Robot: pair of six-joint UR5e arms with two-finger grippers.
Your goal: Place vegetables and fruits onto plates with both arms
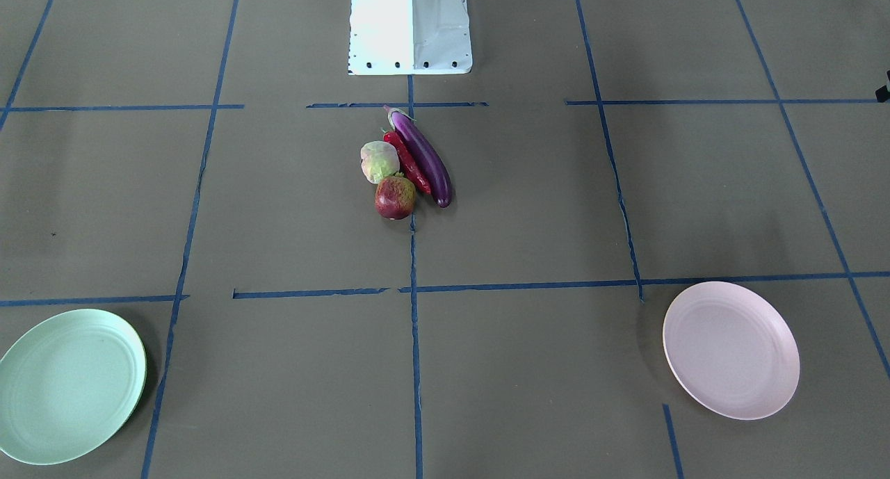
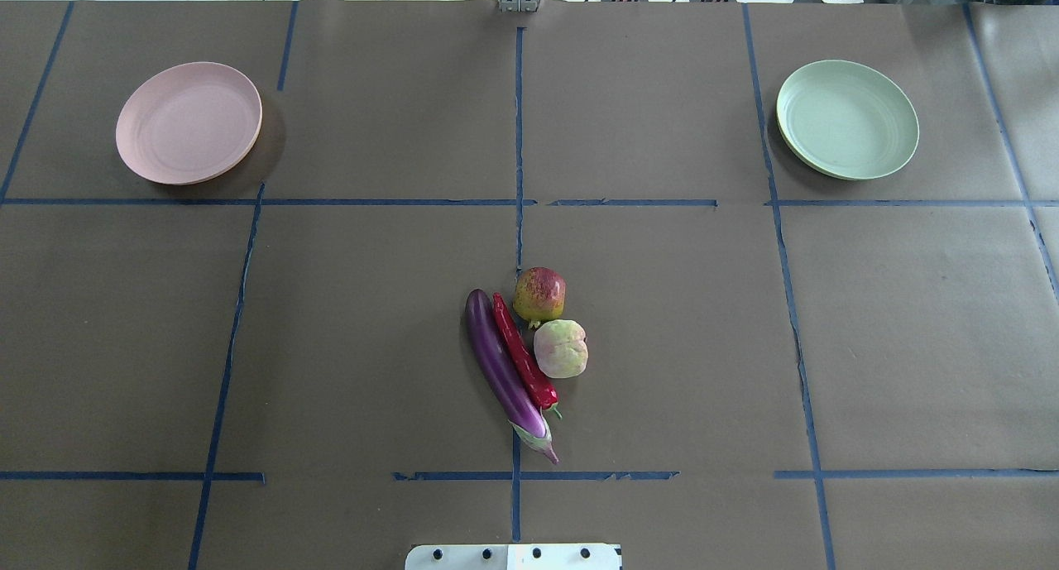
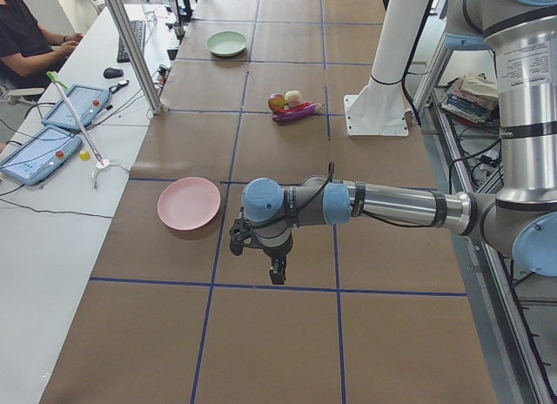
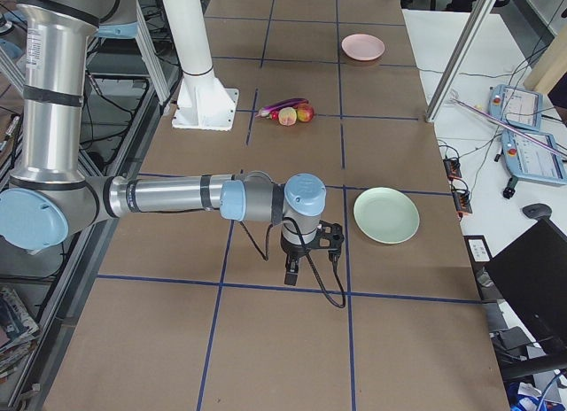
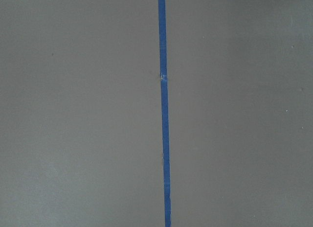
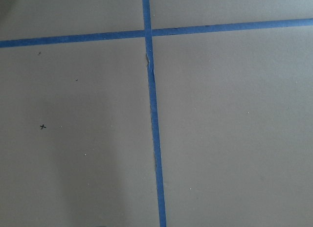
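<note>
Tabletop [image 2: 372, 305]: eggplant [image 2: 500, 363] mid-table, well apart from L gripper [image 3: 277, 272], R gripper [image 4: 292, 275].

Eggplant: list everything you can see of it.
The eggplant is long, slim and slightly curved, with glossy deep-purple skin and a pale stem cap ending in a short stalk. It looks whole and unmarked. It lies flat on the brown paper-covered table near the middle, set diagonally. Its stem end points toward the white base and crosses the blue tape line. The red chili lies along its side, on the robot's right, touching it.
</note>
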